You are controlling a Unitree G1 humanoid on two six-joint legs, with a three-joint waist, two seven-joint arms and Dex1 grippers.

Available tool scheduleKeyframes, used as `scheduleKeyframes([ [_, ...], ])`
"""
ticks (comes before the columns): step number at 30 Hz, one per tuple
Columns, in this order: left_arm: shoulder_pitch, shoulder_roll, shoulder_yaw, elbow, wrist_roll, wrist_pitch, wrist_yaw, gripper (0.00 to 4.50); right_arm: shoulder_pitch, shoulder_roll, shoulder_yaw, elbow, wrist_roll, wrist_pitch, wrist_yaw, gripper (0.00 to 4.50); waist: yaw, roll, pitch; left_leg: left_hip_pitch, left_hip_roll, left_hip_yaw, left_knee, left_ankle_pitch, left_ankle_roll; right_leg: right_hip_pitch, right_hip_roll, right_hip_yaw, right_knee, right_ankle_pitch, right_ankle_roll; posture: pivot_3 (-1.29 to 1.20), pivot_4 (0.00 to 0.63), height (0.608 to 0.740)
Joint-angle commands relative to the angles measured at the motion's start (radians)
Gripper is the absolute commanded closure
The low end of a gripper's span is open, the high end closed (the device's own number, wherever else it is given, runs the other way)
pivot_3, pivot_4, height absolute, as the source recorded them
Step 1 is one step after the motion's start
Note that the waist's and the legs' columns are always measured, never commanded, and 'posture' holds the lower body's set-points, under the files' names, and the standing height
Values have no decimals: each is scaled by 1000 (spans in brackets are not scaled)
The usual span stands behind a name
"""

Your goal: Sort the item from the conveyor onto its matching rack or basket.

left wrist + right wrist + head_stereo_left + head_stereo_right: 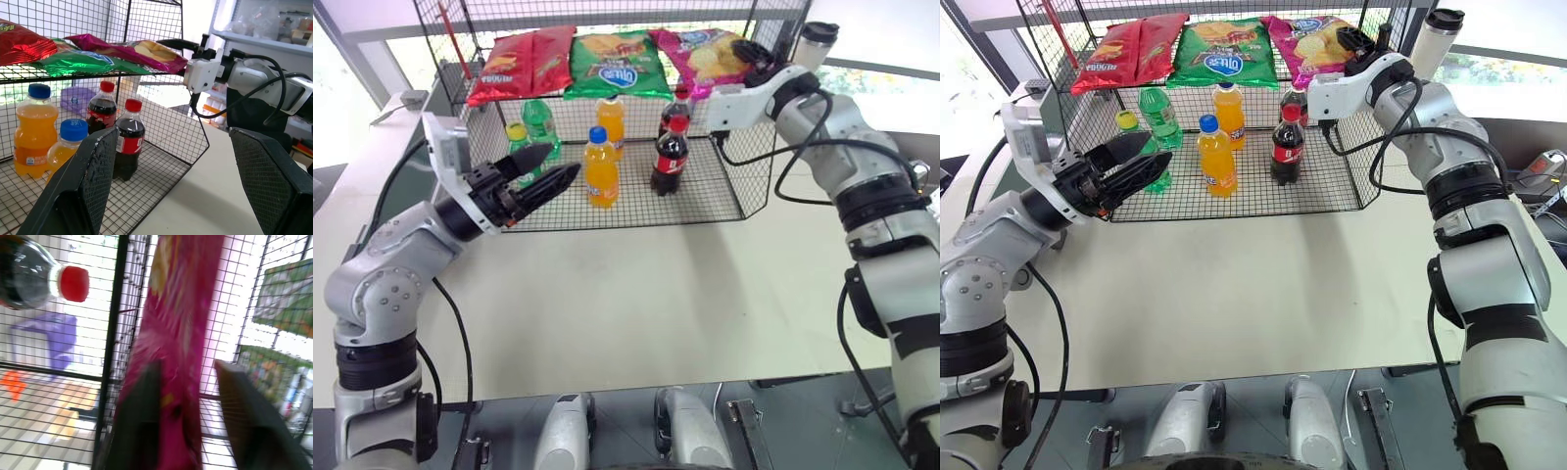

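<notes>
**Pink bag on upper shelf, right fingers letting go**

My right fingers [754, 54] are at the right end of the black wire cage [734, 186], level with its upper mesh shelf. The magenta-pink crisp bag [705, 51] lies flat on that shelf, just beside the green bag [619, 64], with the red bag [519, 64] further left — crisps all sit up top, so this looks like the matching spot. In the right wrist view the pink foil runs between my two right fingers, which stand apart either side of it; I judge the shelf is carrying the bag, not me, though one finger may be brushing it, can't tell.

My left fingers [543, 168] are spread wide, holding nothing, parked in front of the cage's left side, out of the way. Bottles stand on the lower mesh floor: orange bottles [600, 166], cola bottles [671, 147], green bottles [533, 132]. Placement looks basically done; pulling back straight should avoid snagging the foil.
</notes>
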Motion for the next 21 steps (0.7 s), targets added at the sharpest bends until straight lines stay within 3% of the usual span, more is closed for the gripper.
scheduleKeyframes([
  [1,1,2,20,-43,-5,-21,5,718,-30,-8,-33,-37,55,-12,32,638,-1,0,0,0,0,0,0,0,0,0,0,0,0,0,0,0,150,740],
  [2,2,3,20,-43,-6,-21,5,718,-25,-11,-40,-52,79,-23,64,80,-1,0,0,0,0,0,0,0,0,0,0,0,0,0,0,0,150,740],
  [3,2,3,19,-43,-6,-20,5,718,-16,-11,-58,-72,122,-27,107,25,-1,0,0,0,0,0,0,0,0,0,0,0,0,0,0,0,150,740],
  [10,5,-3,11,-35,2,-28,-4,718,28,-31,-139,-185,377,-20,465,25,1,0,0,0,0,0,0,0,0,0,0,0,0,0,0,0,150,740],
  [17,19,-9,15,-39,13,-21,29,718,97,-51,-195,-302,492,5,580,25,4,0,0,0,0,0,0,0,0,0,0,0,0,0,1,0,150,740],
  [21,29,10,33,-28,93,-41,100,718,235,-66,-351,-510,701,136,636,25,9,0,0,0,0,0,0,0,0,1,0,0,0,0,1,0,150,740],
])
